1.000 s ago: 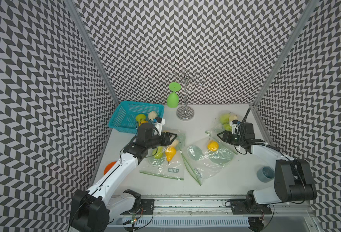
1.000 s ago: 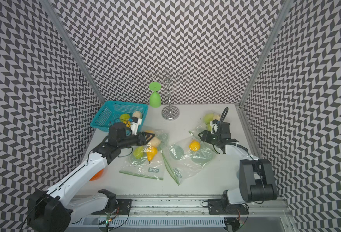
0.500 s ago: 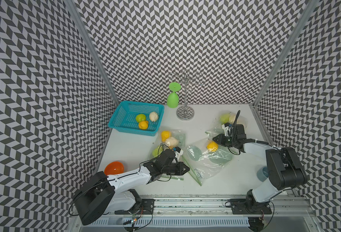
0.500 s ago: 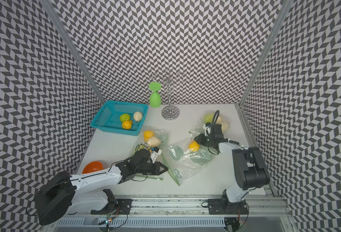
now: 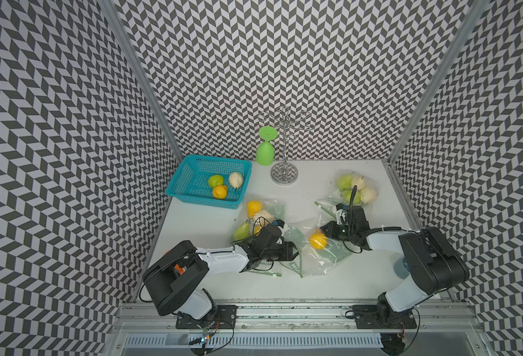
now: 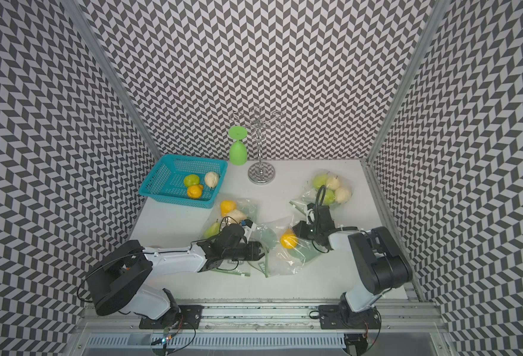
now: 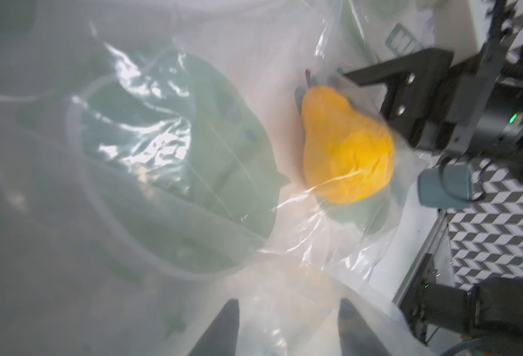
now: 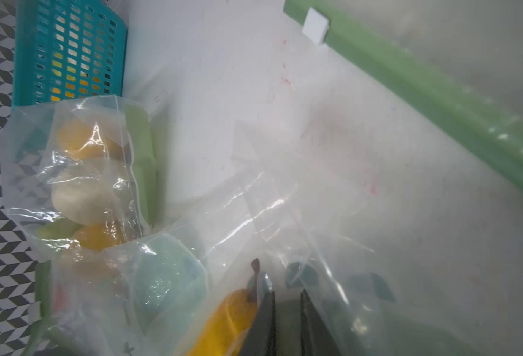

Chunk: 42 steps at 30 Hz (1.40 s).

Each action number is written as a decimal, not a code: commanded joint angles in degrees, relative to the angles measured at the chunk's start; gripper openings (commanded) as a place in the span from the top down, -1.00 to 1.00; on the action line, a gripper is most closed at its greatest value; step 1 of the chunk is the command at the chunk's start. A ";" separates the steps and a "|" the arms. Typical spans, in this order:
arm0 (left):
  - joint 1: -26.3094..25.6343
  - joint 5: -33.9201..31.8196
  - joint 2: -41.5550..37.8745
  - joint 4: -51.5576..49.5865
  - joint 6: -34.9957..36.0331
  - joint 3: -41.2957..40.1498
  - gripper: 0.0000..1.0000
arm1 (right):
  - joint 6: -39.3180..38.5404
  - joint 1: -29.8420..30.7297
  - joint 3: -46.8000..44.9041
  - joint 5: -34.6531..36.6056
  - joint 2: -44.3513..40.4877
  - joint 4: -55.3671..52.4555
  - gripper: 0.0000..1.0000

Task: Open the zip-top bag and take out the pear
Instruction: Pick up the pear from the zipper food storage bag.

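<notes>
Left wrist view: left hand (image 7: 289,326) spread against zip-top bag (image 7: 167,148); right hand (image 8: 288,323) unclear.

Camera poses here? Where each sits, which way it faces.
Top views: high in front, looking down at the table toward the back wall; left arm and right arm whole.
Left wrist: on the left gripper, facing the yellow pear; own fingertips show.
Right wrist: on the right gripper, facing the zip-top bag and table top; own fingertips show.
Shared: all views show that pear.

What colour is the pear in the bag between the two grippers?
Yellow-orange, with a dark stem. The pear shows best in the left wrist view.
</notes>
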 commanded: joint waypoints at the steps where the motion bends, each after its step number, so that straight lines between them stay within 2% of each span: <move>1: -0.31 -0.39 1.20 4.10 1.18 0.67 -0.22 | 3.41 3.48 -3.57 2.18 1.05 1.88 0.64; 6: -0.29 1.10 2.61 6.45 2.21 -0.89 -0.32 | 2.64 0.76 -3.73 1.42 -5.32 -2.90 0.64; 10: -0.29 0.89 1.85 8.94 1.77 -3.95 -0.32 | 0.48 -1.75 -1.18 2.88 -15.61 -11.94 0.50; 13: -0.29 0.95 1.57 10.33 1.77 -4.95 -0.32 | -0.91 -1.85 1.56 2.92 -19.77 -17.96 0.43; 17: -0.42 1.45 2.04 11.72 1.95 -5.23 -0.32 | 0.40 -1.62 0.31 1.23 -22.54 -17.98 0.47; 22: -0.60 1.67 2.52 12.70 2.12 -5.58 -0.32 | 4.51 -0.40 -5.05 -0.13 -19.74 -10.11 0.67; 27: -0.91 2.51 2.56 15.69 2.13 -6.66 -0.34 | 6.23 3.79 -6.70 1.48 -11.11 -3.73 0.78; 31: -0.91 6.42 4.03 23.18 1.17 -8.74 -0.50 | 8.97 7.72 -8.87 1.77 -6.56 2.54 0.82; 37: -1.01 6.71 3.30 28.21 0.37 -11.80 -0.52 | 8.37 11.33 -6.71 0.88 -1.26 4.04 0.84; 42: -1.04 5.39 0.97 29.28 0.44 -12.58 -0.55 | 5.70 10.43 -4.42 0.53 -5.41 -0.86 0.83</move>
